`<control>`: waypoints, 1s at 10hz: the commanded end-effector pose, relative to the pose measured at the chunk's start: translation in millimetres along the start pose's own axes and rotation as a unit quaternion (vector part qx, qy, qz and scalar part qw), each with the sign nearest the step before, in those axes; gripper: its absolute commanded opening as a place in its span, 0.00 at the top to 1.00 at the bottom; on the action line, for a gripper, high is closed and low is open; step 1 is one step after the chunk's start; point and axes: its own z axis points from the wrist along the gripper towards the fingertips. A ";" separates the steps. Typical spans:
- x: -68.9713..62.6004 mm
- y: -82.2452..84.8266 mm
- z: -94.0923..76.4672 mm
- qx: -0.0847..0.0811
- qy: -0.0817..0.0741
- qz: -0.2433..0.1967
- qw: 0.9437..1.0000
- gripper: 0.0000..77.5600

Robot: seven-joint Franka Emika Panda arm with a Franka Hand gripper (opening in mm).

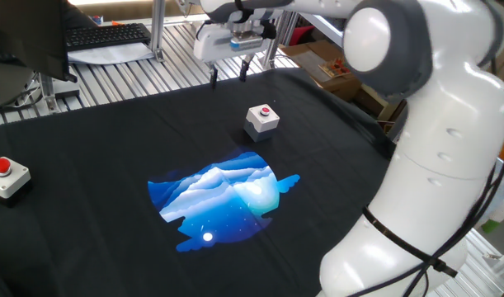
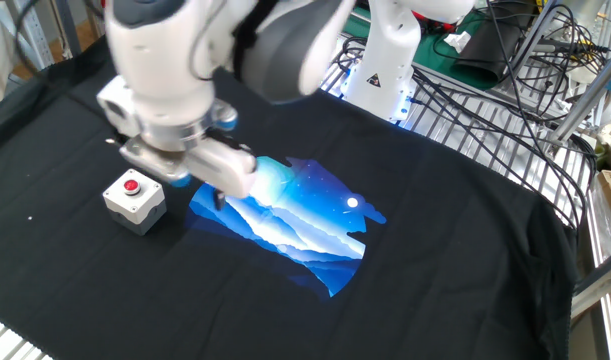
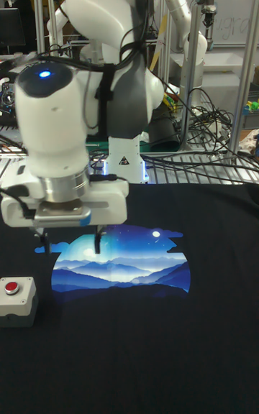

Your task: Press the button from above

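The button (image 1: 266, 110) is a small red cap on a light-grey cube with a dark base, standing on the black cloth (image 1: 111, 140). It also shows in the other fixed view as the button (image 2: 133, 185) and at lower left in the tall view as the button (image 3: 11, 287). My gripper (image 1: 228, 76) hangs in the air behind and to the left of it, open, with nothing between its two dark fingers. In the tall view the gripper (image 3: 72, 243) is above and to the right of the box. The gripper (image 2: 200, 185) is blurred in the other fixed view.
A flatter white box with a red dome (image 1: 4, 176) sits at the cloth's left edge. A blue mountain picture (image 1: 223, 198) lies mid-cloth. Keyboard (image 1: 107, 35) and metal slats lie behind; cables (image 2: 485, 90) and a rack edge are beside the table.
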 end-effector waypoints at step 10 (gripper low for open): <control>-69.4 -105.6 -23.3 -0.008 -0.005 -0.031 0.999 0.00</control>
